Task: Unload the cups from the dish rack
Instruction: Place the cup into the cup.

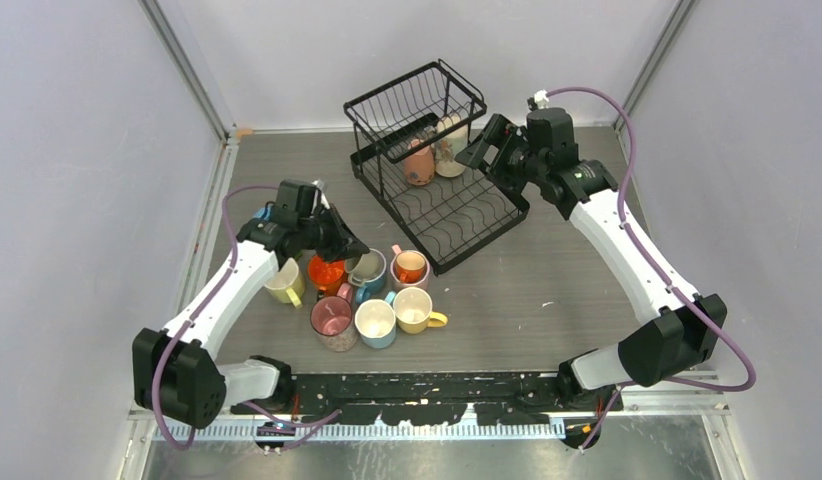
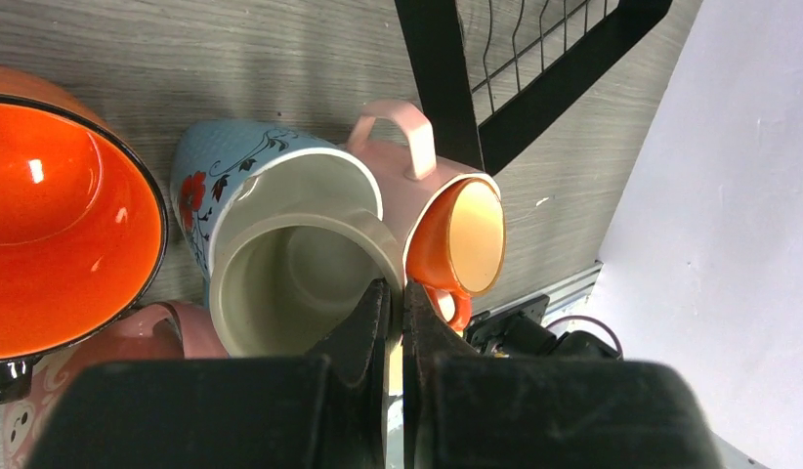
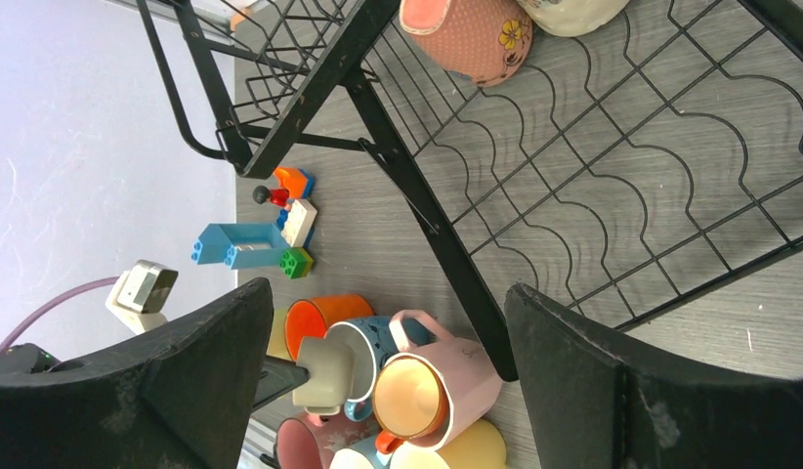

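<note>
Left gripper (image 2: 396, 298): pinched tight on the rim of the grey-beige mug inside the light blue china mug with red flowers (image 2: 232, 171). One finger is inside the mug and one is outside.
Light blue mug: in the middle of the left wrist view, down among the other mugs. It touches the pink mug with an orange inside (image 2: 446, 210) on its right. I cannot tell if it sits flat on the grey wood-look table (image 2: 280, 59).
Big orange mug (image 2: 56, 215): at the left edge of that view, close by.
Right gripper (image 3: 388, 293): wide open and holding nothing, just beside the rack.
Black wire dish rack (image 1: 387, 105): upper middle of the top view.
Mugs in the rack: two. A salmon dotted mug with a yellow flower (image 3: 476, 39) and a beige mug (image 3: 573, 12) sit side by side on the wavy lower tray, at the top of the right wrist view.
Mugs already out: nine, bunched in the lower middle of the top view.
Toy blocks (image 3: 246, 244): on the table, at the left of the right wrist view.
How the mugs handle: I think they are hard, shiny and slippery, a bit heavy for their size, and they can chip or break if bumped.
Where to hold: the rim wall looks best, with one finger in and one out. The handle is thin and may slip.
Job so far: nearly done, I think.
</note>
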`<action>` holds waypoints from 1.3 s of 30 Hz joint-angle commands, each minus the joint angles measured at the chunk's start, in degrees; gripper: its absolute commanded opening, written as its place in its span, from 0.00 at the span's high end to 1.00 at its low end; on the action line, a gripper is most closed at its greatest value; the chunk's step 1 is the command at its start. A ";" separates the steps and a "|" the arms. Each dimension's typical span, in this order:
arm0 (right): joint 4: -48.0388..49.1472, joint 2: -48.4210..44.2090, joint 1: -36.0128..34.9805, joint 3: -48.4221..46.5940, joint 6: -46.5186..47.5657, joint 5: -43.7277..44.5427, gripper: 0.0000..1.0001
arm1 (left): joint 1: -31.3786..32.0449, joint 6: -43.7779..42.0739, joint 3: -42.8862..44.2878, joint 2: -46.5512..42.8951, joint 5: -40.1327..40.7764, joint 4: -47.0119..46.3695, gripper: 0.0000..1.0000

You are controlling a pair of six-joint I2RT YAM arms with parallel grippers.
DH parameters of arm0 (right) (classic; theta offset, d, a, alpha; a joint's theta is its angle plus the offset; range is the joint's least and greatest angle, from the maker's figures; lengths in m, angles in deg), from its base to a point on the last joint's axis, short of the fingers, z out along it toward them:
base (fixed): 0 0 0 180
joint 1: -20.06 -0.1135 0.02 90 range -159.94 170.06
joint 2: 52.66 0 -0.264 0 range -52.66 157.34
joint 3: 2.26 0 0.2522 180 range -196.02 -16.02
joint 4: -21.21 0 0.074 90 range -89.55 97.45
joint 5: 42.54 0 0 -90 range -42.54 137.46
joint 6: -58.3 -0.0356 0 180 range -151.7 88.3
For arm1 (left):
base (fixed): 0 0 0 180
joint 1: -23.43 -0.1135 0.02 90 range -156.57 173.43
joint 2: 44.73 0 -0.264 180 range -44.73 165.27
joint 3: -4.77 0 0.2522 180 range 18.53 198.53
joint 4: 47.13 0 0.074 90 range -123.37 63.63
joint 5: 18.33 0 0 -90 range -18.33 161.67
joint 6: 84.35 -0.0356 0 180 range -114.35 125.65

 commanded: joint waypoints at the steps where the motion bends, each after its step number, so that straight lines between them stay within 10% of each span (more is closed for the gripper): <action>1: 2.71 -1.89 -0.25 0.24 0.40 -0.70 0.08 | 0.74 -1.66 3.33 0.62 0.90 -0.43 1.00; 39: 3.76 -2.60 -0.29 1.69 0.87 -0.96 0.08 | 1.76 -2.11 7.36 7.71 3.42 -0.51 1.00</action>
